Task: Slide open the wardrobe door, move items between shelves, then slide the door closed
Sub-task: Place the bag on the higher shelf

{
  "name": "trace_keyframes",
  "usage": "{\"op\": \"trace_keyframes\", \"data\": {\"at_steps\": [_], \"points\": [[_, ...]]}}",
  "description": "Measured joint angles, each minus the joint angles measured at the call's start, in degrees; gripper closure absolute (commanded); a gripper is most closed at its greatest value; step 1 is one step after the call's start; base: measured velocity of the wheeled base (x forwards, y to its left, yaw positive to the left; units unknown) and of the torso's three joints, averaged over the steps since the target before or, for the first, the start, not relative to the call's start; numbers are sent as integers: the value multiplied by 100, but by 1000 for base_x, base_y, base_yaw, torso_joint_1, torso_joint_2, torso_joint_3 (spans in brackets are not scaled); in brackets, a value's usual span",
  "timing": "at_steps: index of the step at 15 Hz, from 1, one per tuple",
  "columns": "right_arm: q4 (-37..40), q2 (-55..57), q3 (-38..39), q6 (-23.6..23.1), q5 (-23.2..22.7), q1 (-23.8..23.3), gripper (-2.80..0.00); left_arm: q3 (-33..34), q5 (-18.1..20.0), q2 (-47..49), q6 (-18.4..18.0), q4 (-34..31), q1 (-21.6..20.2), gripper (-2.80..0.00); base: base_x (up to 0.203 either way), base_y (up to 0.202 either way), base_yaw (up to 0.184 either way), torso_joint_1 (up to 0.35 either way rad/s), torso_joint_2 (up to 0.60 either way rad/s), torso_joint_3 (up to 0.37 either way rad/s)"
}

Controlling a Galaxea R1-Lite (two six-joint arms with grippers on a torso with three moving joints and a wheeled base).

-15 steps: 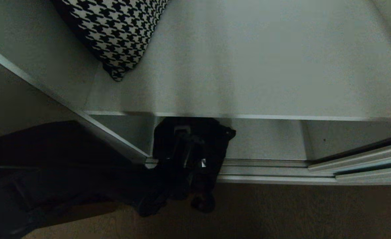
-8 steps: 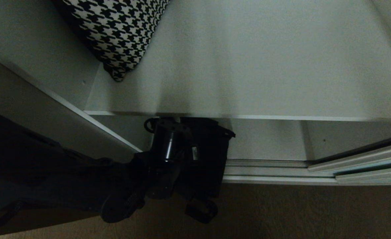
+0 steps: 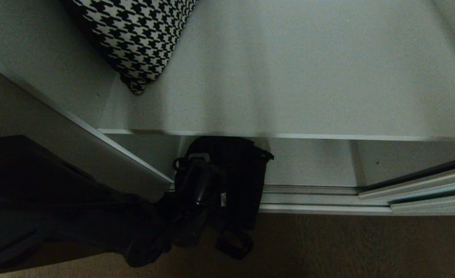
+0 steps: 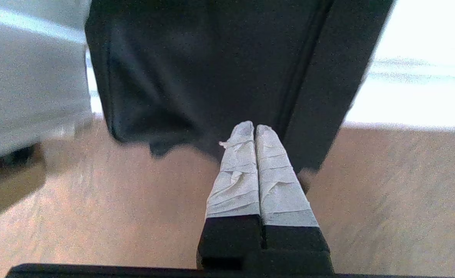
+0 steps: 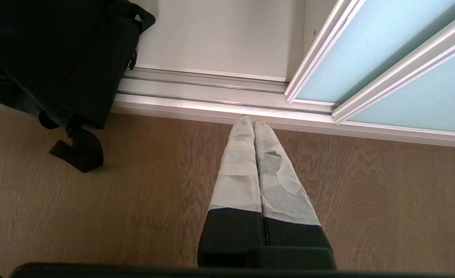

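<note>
Wardrobe interior seen from above. The upper shelf [image 3: 289, 77] is a pale board with a thin lighter front edge; a houndstooth cushion [image 3: 134, 34] lies at its left rear, and the rest of the board is bare. Below that front edge, a black bag [image 3: 246, 170] sits at the wardrobe's lower level, spilling over the silver door track [image 3: 308, 197] onto the wood-grain floor [image 3: 347, 247], with a strap end [image 3: 233, 243] lying on the floor. The left gripper [image 4: 255, 133], fingers pressed together and holding nothing, is at the bag's near edge; whether the tips touch the cloth cannot be told. The sliding door [image 5: 366, 54], frosted blue-green glass in a silver frame, stands pushed to the right, leaving the opening clear. The right gripper [image 5: 252, 122], fingers together and empty, hangs over the floor just before the track.
</note>
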State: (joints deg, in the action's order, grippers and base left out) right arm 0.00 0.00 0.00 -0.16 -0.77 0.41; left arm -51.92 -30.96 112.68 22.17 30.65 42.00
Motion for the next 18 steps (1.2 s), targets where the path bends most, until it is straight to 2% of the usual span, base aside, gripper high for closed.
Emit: {"op": "trace_keyframes", "data": {"at_steps": [4,5,10,11,14,15,18], "points": [[0,0,0,2,0,0,0,-222,226,175,14,-47,-243,0,0,0,0,0,0,0],[0,0,0,0,2,0,0,-321,290,251,20,-88,-303,-280,0,0,0,0,0,0],[2,0,0,0,2,0,0,-723,652,785,40,-216,-388,-280,0,0,0,0,0,0],[1,0,0,1,0,0,0,-708,812,863,46,-243,-385,-280,0,0,0,0,0,0],[0,0,0,2,2,0,0,-629,1693,960,37,-489,-332,-280,0,0,0,0,0,0],[0,0,0,0,2,0,0,-697,1885,1013,40,-539,-319,-280,0,0,0,0,0,0],[0,0,0,0,0,0,0,-1081,1956,1344,48,-544,-284,-280,0,0,0,0,0,0]]}}
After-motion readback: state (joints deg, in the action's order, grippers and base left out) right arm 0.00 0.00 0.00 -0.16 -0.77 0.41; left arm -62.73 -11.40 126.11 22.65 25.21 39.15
